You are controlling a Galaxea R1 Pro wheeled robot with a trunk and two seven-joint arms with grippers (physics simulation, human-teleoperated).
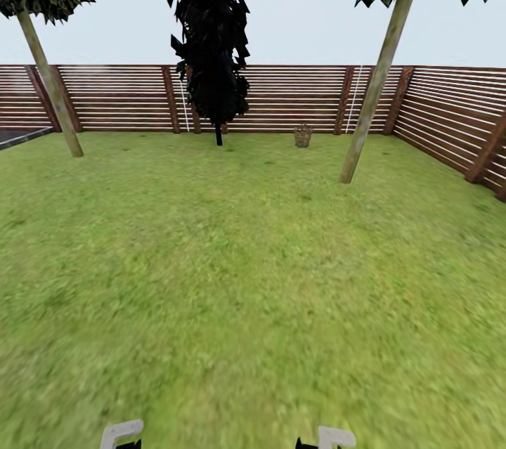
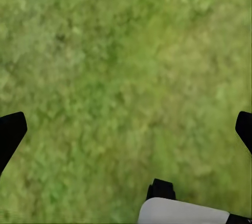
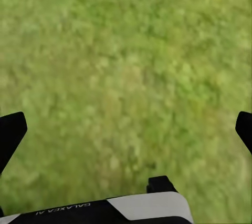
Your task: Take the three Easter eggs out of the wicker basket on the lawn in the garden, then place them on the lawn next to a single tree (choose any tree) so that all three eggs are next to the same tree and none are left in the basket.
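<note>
The small brown wicker basket (image 1: 302, 135) stands far off on the lawn (image 1: 239, 259), close to the fence. At this distance the Easter eggs cannot be made out. A pale-trunked tree (image 1: 371, 101) leans a little to the basket's right, and another tree (image 1: 50, 83) rises at the far left. Both arms hang low, their pale ends just at the head view's bottom edge. My left gripper (image 2: 126, 132) is open over bare grass, its black fingertips (image 2: 10, 134) wide apart. Likewise my right gripper (image 3: 126, 132) is open and empty above grass.
A near-black cypress (image 1: 211, 41) stands at the back, left of the basket. The brown slatted fence (image 1: 281, 98) closes the garden at the back and along the right side. A strip of dark paving (image 1: 21, 136) shows at the far left. Broad grass lies between me and the basket.
</note>
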